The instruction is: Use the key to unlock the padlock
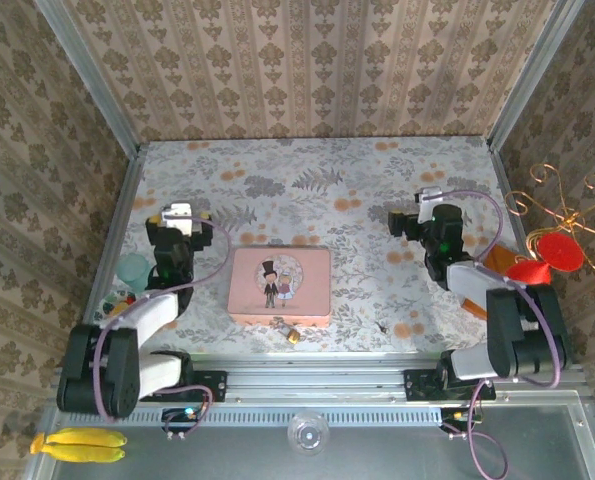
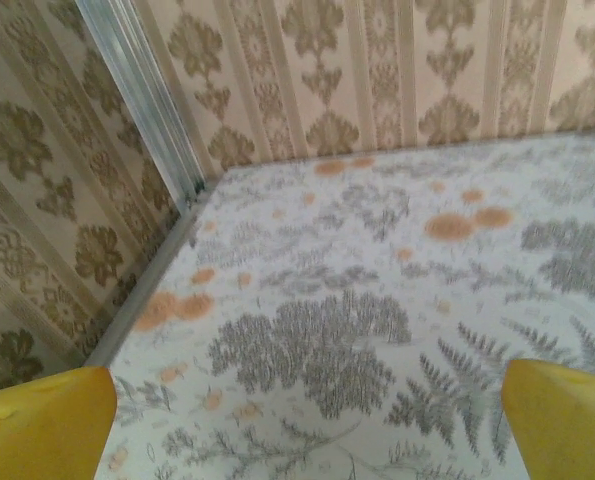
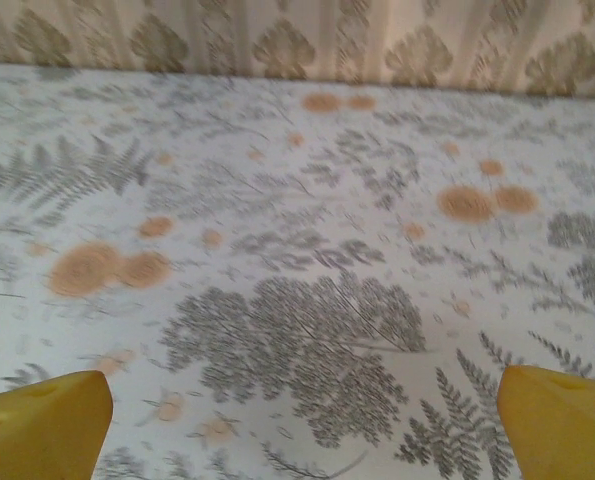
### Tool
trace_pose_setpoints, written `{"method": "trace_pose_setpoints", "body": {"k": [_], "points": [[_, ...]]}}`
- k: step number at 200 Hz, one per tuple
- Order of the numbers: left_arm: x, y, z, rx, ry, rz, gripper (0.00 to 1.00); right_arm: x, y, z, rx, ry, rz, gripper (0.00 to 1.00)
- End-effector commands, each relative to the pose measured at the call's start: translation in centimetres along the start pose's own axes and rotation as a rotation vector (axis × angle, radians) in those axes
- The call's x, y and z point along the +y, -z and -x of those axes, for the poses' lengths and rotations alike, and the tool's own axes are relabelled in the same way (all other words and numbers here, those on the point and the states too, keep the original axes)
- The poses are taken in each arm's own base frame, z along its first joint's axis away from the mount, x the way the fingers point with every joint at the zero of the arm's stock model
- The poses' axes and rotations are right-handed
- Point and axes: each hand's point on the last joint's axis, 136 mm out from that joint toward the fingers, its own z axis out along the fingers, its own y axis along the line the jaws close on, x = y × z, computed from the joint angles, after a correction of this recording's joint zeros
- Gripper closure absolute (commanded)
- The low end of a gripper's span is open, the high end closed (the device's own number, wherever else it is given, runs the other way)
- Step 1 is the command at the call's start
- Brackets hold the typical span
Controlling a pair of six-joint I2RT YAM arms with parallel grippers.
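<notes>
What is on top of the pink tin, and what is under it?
Nothing lies on the pink tin; its lid shows just a printed couple. The padlock lies on the table beside its near edge. Whatever is under the tin is covered.

Probably a lab test booth: wallpapered panels (image 1: 307,70), aluminium frame (image 1: 89,70), floral tabletop (image 1: 317,200).
</notes>
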Motion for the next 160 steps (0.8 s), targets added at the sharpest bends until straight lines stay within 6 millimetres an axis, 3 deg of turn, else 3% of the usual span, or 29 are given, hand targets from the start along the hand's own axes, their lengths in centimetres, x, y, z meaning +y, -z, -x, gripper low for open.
{"method": "trace_pose_setpoints", "body": {"k": [1, 43, 67, 88, 109, 120, 133, 160], "points": [[0.6, 1.2, 1.7, 0.047, 0.065, 0.009, 0.0, 2.3, 2.0, 1.0, 0.018, 0.029, 0.083, 0.0], [3.7, 5.5, 6.5, 0.066, 0.225, 0.108, 0.0, 8.1, 6.5, 5.2, -0.061, 0.076, 0.313, 0.0], [4.8, 8.5, 7.7, 0.059, 0.327, 0.111, 0.0, 10.1, 9.3, 7.3, -0.091, 0.022, 0.417, 0.0], [4.1, 11.6, 8.7, 0.035, 0.426, -0.014, 0.0, 9.4, 10.8, 9.2, -0.103, -0.167, 0.405, 0.0], [3.4, 15.5, 10.6, -0.171, 0.569, -0.171, 0.0, 8.2, 12.2, 9.6, -0.112, -0.333, 0.374, 0.0], [3.5, 17.0, 10.9, -0.249, 0.609, -0.21, 0.0, 8.6, 12.9, 10.0, -0.1, -0.317, 0.397, 0.0], [3.3, 17.7, 10.7, -0.211, 0.596, -0.226, 0.0, 9.5, 13.3, 9.9, -0.014, -0.279, 0.392, 0.0], [-0.1, 16.6, 9.3, 0.047, 0.509, -0.348, 0.0, 11.5, 14.6, 9.7, 0.06, -0.182, 0.348, 0.0]]}}
